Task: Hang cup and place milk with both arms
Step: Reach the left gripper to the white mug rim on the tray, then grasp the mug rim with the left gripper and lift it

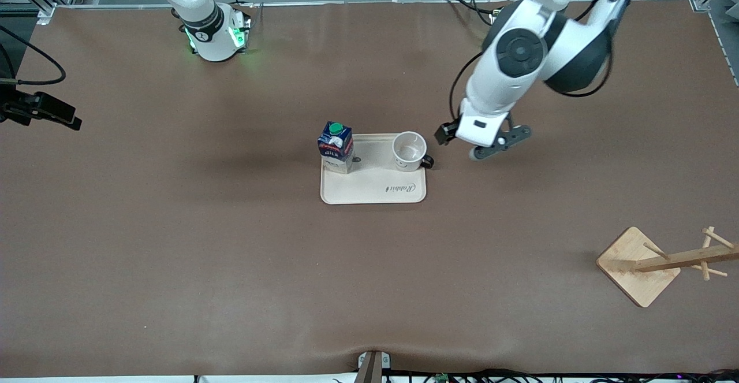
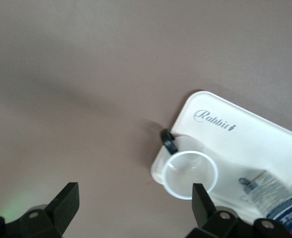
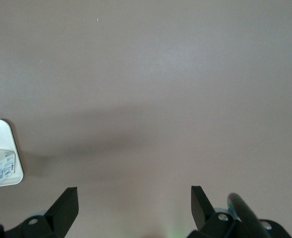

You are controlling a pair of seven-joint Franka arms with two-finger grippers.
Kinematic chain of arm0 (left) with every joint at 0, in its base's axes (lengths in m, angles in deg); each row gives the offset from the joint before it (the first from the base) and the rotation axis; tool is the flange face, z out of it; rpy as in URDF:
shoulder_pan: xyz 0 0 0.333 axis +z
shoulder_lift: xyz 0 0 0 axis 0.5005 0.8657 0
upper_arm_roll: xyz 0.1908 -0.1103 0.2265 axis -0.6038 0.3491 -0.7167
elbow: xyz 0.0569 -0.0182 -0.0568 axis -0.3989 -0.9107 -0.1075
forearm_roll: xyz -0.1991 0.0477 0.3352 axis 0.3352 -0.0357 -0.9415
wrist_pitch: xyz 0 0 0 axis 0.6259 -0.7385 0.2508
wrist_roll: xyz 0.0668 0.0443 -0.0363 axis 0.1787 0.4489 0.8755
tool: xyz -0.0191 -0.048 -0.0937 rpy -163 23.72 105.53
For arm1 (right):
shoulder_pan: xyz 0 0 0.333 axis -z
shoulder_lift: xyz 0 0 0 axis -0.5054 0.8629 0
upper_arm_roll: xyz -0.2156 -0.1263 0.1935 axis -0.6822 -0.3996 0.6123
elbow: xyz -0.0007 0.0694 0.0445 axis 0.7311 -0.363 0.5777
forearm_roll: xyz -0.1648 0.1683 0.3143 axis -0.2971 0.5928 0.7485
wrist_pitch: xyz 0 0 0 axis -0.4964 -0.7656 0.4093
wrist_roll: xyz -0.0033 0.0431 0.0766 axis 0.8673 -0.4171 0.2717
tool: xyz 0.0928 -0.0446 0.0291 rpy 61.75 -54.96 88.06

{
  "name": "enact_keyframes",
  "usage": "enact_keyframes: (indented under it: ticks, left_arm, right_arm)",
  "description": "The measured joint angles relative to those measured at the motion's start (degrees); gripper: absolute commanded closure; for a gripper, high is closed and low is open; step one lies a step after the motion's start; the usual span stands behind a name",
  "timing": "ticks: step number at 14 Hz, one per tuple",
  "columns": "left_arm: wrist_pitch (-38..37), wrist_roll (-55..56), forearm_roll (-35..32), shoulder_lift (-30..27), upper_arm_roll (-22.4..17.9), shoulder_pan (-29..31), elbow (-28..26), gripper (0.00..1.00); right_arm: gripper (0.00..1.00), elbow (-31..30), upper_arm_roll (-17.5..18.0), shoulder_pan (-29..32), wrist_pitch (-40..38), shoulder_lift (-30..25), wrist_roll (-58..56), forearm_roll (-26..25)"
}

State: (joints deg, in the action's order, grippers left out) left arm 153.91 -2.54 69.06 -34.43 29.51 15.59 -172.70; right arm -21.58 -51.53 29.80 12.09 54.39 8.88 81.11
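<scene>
Brown table point(image 1: 173, 244) bearing a cream tray point(image 1: 375, 189). Milk point(image 1: 336, 146) and cup point(image 1: 409, 151) stand on the tray, apart. Left gripper point(image 1: 482, 143) hovers beside the cup, fingers spread wide, empty. Right gripper point(image 3: 131, 203) likewise wide open, empty, above bare table.

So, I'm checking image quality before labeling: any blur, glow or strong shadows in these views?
Front view: sharp, soft shadow on the table beside the milk. Left wrist view: milk blurred at the frame edge, cup fairly clear, faint green glow in one corner. Right wrist view: a broad soft shadow crosses the table.
</scene>
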Motion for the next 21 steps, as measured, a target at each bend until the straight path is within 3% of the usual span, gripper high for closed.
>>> enact_keyframes:
  ticks: [7,10,13,15,19,21]
  left_arm:
    - [5.77,19.60,0.00,7.42,0.72,-5.25,-1.94,0.07]
    - [9.07,23.26,0.00,10.43,0.73,-6.44,-2.03,0.23]
    - [10.61,27.83,-0.96,12.73,0.72,-6.76,-2.26,0.28]
    - [13.23,32.39,-2.99,14.59,0.71,-6.85,-2.51,0.37]
    - [17.02,38.19,-6.02,18.35,0.72,-8.53,-2.58,0.65]
    - [17.19,38.50,-6.10,18.53,0.70,-8.59,-2.56,0.84]
  right_arm:
    - [0.00,0.01,0.02,0.00,0.00,0.00,0.00,0.00]
    - [0.00,0.03,0.04,0.00,0.03,0.00,0.00,0.00]
    - [0.00,0.05,0.12,-0.01,0.09,0.00,0.00,0.00]
    - [0.00,0.24,0.24,-0.03,0.11,0.00,0.00,0.00]
    - [0.00,0.42,0.31,-0.05,0.16,0.10,0.00,0.01]
    - [0.00,0.42,0.31,-0.05,0.17,0.43,0.00,0.74]
